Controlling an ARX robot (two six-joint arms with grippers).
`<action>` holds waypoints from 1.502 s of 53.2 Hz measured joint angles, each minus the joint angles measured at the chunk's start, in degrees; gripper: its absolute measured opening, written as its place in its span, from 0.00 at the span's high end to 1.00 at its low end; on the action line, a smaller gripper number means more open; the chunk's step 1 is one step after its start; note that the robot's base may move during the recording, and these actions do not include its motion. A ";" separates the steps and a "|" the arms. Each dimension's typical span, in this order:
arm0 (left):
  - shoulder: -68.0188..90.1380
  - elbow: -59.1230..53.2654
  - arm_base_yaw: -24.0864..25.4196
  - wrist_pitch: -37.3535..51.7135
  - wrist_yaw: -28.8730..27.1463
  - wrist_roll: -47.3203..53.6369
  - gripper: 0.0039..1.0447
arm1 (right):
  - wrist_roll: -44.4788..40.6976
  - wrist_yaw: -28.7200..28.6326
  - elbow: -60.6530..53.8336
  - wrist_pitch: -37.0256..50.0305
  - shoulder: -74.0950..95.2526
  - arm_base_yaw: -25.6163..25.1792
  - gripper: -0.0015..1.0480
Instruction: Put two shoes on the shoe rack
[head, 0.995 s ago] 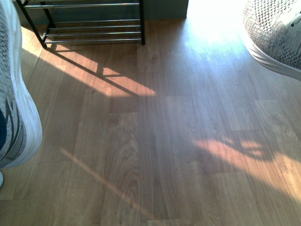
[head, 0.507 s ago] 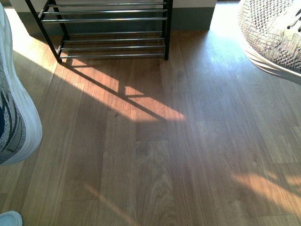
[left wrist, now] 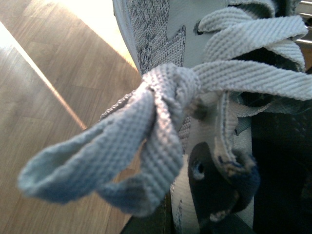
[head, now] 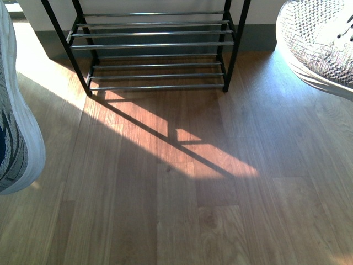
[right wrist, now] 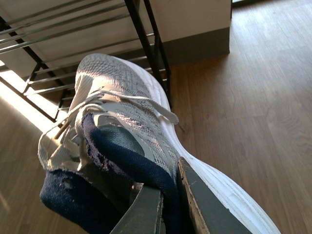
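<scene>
At the far side of the room a low rack of black metal uprights and shiny chrome rods (head: 157, 44) stands on the wooden plank floor (head: 182, 210), its back to a pale wall with a grey skirting board (head: 253, 36). Slanting sun lays a bright patch (head: 165, 138) across the boards just in front of it, barred by the rack's shadow. Neither shoe is on the rack. The left-hand sneaker (head: 16, 138), grey knit with a thick white sole, hangs at the robot's left and well short of the rack. Its sole faces into the room. The left gripper (left wrist: 214, 190) has it by the grey side of the shoe's opening. Two dark fingers show, pressed against that side just under the bow of flat grey laces (left wrist: 161, 112). The right-hand sneaker (head: 317, 44), its matching partner, is held up at the robot's right, beside the rack and apart from it. From the right wrist its toe points toward the rack's corner upright. The right gripper (right wrist: 168, 185) is closed on it, its two grey fingers (right wrist: 141, 214) pinching the navy lining at the shoe's opening.
</scene>
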 joint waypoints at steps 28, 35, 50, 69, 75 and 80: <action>0.00 0.00 0.04 0.00 0.11 0.02 0.98 | 0.00 0.07 0.02 0.00 -0.02 0.17 0.94; 0.00 0.00 0.04 0.00 0.11 0.02 0.98 | 0.00 0.07 0.02 0.00 -0.02 0.17 0.94; 0.00 0.00 0.04 0.00 0.11 0.02 0.98 | 0.00 0.07 0.02 0.00 -0.02 0.17 0.94; 0.00 0.00 0.04 0.00 0.09 0.02 0.98 | 0.00 0.07 0.02 0.00 0.00 0.17 0.94; 0.00 0.00 0.04 0.00 0.13 0.02 0.98 | 0.00 0.11 0.02 0.00 0.00 0.17 0.94; 0.00 0.00 0.04 0.00 0.11 0.02 0.98 | 0.00 0.11 0.02 0.00 0.00 0.17 0.94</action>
